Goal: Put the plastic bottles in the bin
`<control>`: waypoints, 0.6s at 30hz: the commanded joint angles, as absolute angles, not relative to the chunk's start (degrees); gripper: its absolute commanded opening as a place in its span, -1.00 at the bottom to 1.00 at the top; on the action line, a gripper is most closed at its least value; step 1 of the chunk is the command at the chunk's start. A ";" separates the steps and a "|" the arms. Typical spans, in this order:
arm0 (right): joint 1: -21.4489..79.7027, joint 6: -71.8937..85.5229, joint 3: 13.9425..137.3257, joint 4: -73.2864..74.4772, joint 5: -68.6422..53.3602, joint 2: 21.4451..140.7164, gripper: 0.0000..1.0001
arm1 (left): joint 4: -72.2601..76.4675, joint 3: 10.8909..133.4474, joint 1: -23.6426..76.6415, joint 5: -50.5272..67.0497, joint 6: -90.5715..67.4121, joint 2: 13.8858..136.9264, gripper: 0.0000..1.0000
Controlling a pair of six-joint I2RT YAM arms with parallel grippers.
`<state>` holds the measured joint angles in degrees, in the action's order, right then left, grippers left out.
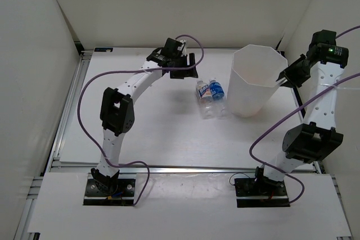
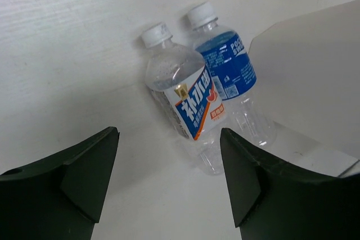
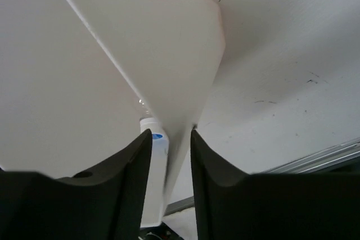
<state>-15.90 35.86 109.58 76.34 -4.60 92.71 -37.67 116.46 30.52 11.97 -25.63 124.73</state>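
Top external view: left gripper (image 1: pixel 184 72), fingers spread wide, hangs at upper centre, near an orange-labelled bottle (image 1: pixel 205 97) and a blue-labelled bottle (image 1: pixel 217 90) lying touching, just left of the bin (image 1: pixel 247 91). Right gripper (image 1: pixel 283 77) pinches the bin's right rim.

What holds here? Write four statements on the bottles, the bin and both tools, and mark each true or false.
1. The blue-labelled bottle and the orange-labelled bottle lie side by side on the table, outside the bin. True.
2. The left tool is shut on a bottle. False: it is open and empty, with both bottles ahead of its fingers.
3. The bin stands upright. True.
4. The right tool hangs over the two bottles. False: it is at the bin's rim, on the side away from them.
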 commanded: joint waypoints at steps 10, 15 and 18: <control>-14.59 34.89 111.35 72.77 -3.87 91.33 1.00 | -37.62 115.21 31.90 18.90 -30.85 120.67 1.00; -14.59 34.89 115.13 72.25 -2.81 87.81 1.00 | -37.62 119.35 32.52 21.17 -33.65 124.44 1.00; -14.59 34.37 117.94 71.72 -2.29 85.79 1.00 | -37.62 120.59 33.05 21.18 -35.41 126.29 1.00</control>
<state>-14.61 35.44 112.95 73.82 -3.51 90.50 -38.28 117.89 32.42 19.18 -32.84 125.47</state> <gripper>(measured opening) 0.998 0.998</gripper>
